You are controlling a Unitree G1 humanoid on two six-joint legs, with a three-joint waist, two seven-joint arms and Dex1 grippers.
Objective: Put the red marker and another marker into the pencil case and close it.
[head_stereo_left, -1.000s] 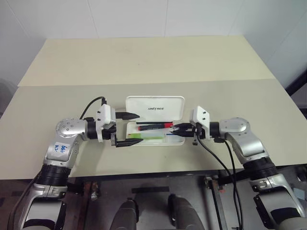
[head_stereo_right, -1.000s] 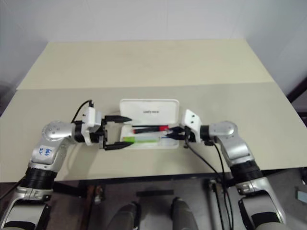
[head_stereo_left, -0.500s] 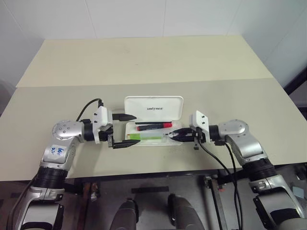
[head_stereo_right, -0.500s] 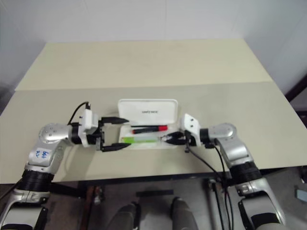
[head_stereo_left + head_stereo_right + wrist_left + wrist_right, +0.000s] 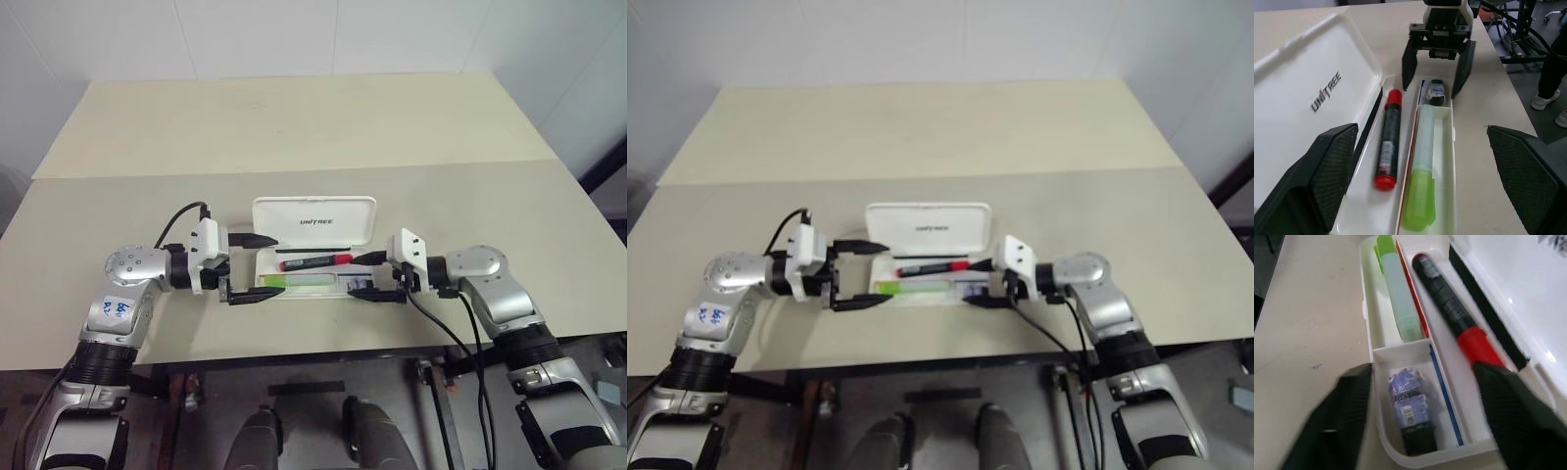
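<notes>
Two open hands flank pencil case (image 5: 313, 257), lid up

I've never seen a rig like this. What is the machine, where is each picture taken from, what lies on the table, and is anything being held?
A two-armed humanoid robot. Two pictures look down from its head; two look along each wrist's fingers. On the beige table lies an open white pencil case. In its tray lie the red marker, the green marker and a small dark item in an end compartment. The left gripper and right gripper stand open at opposite ends of the case, holding nothing.
</notes>
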